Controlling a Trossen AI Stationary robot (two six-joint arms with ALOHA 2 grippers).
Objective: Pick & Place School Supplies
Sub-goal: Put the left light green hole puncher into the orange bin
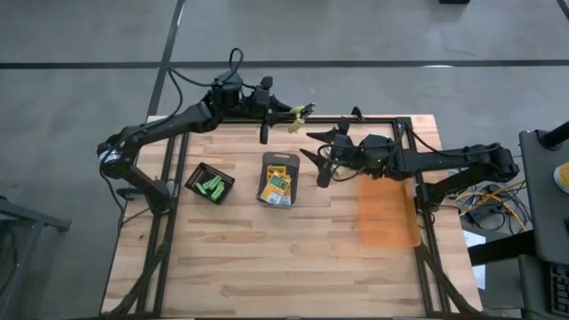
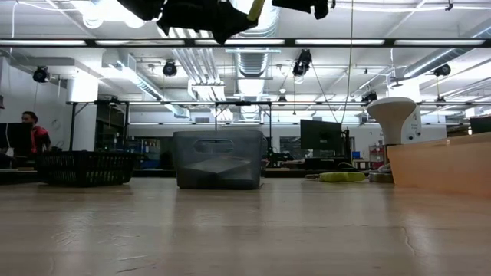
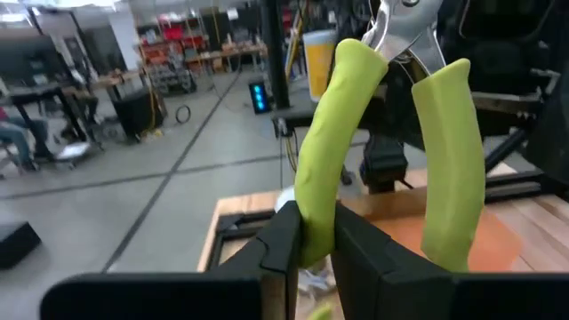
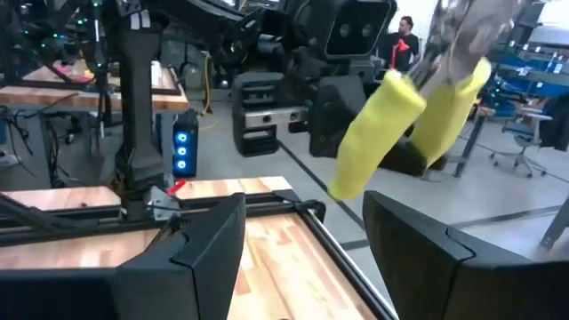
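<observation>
The left tool [image 1: 286,113], clenched on one handle of the small pliers with yellow-green handles [image 1: 300,112], holds them in the air over the far edge of the wooden bench [image 1: 267,258]. Their long axis points toward the right tool [image 1: 327,151], which hangs near with fingers released and is the nearer free arm for a handover. Below lies the pale planked bench top, and beyond it an open workshop room.

matt rubbery pliers handles [image 3: 342,151], wooden table [image 1: 293,258]
</observation>
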